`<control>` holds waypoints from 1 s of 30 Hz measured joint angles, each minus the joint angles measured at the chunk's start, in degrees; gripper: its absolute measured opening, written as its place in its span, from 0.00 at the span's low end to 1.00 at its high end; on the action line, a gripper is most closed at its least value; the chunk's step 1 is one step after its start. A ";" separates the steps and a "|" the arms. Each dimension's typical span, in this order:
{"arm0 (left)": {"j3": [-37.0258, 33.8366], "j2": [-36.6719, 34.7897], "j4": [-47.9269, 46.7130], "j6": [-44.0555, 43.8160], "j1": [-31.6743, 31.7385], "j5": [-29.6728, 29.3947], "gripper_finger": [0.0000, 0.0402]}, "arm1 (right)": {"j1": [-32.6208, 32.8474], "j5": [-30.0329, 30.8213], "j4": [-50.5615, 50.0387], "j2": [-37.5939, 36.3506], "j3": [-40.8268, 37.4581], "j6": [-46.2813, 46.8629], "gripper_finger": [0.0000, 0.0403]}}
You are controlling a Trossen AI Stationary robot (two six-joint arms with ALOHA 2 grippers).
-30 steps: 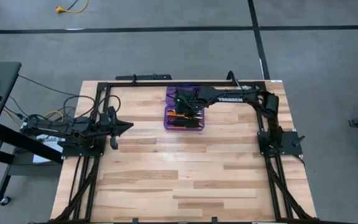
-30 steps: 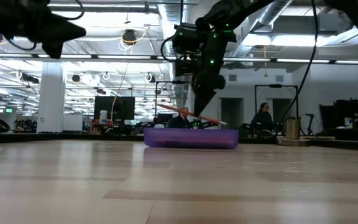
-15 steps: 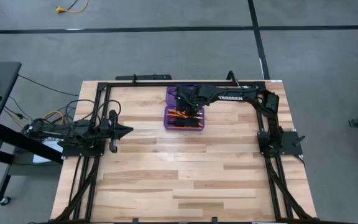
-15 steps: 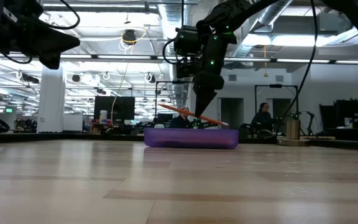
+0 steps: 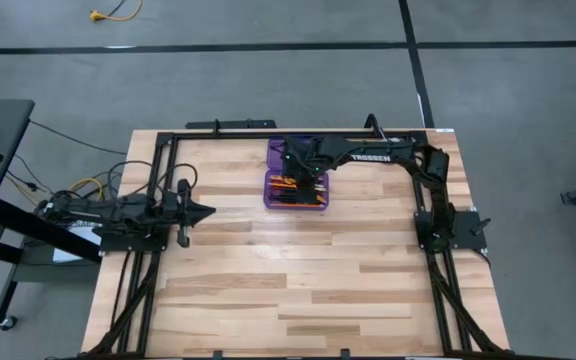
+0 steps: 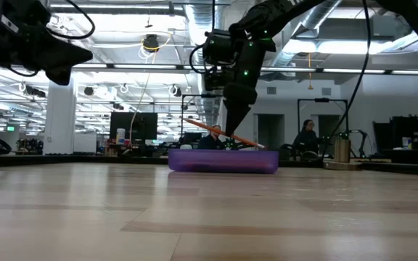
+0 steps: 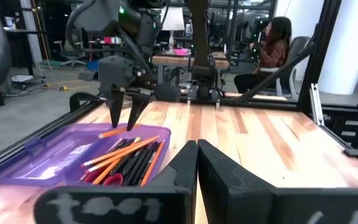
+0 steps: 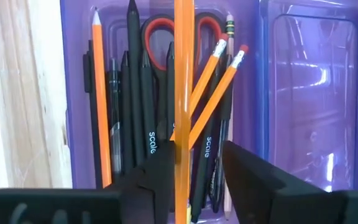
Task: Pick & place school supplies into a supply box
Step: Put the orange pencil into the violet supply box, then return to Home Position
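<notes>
The supply box (image 5: pixel 295 188), translucent purple, lies open at the table's far middle. In it are orange pencils (image 8: pixel 101 93), black pens (image 8: pixel 146 106) and red-handled scissors (image 8: pixel 169 28). My right gripper (image 8: pixel 197 168) hangs above the box, open and pointing down. One orange pencil (image 8: pixel 182 74) runs between its fingers; in the low view this pencil (image 6: pixel 223 133) slants over the box. My left gripper (image 5: pixel 205 211) waits shut above the table's left side. My right gripper comes from above with its fingers across the orange pencil. The pencil's shaft (image 8: pixel 181 155) lies right beside the inner side of one finger (image 8: pixel 160 171); whether they touch I cannot tell. The other finger (image 8: pixel 241 171) stands apart from it.
The box's lid (image 8: pixel 309 93) lies flat beside the filled half. A black frame (image 5: pixel 268 133) runs along the table's far edge and down both sides. Bare wood (image 5: pixel 298 280) covers the table's middle and near part. A person (image 6: pixel 307 134) sits in the room beyond.
My left gripper has dipped a little at the table's left side. My right gripper has stayed over the box, its fingers looking slightly wider apart in the low view. The orange pencil keeps its slant under it.
</notes>
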 joint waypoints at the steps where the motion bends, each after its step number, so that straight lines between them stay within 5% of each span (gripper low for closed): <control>1: -0.34 0.00 0.23 -0.02 0.00 -0.02 0.00 | 0.14 -0.02 -0.04 0.00 0.00 -0.06 0.32; 18: -1.59 0.07 1.50 -0.73 -0.04 0.02 0.00 | 0.74 -0.34 -0.05 0.00 0.00 -0.54 0.56; 21: -1.59 0.09 1.43 -0.72 -0.04 0.20 0.00 | 0.73 -4.16 -0.57 0.00 -0.01 -2.27 0.57; 30: -1.63 0.09 1.28 -0.72 -0.04 1.64 0.00 | 0.25 -2.09 -1.89 0.00 -0.04 0.72 0.54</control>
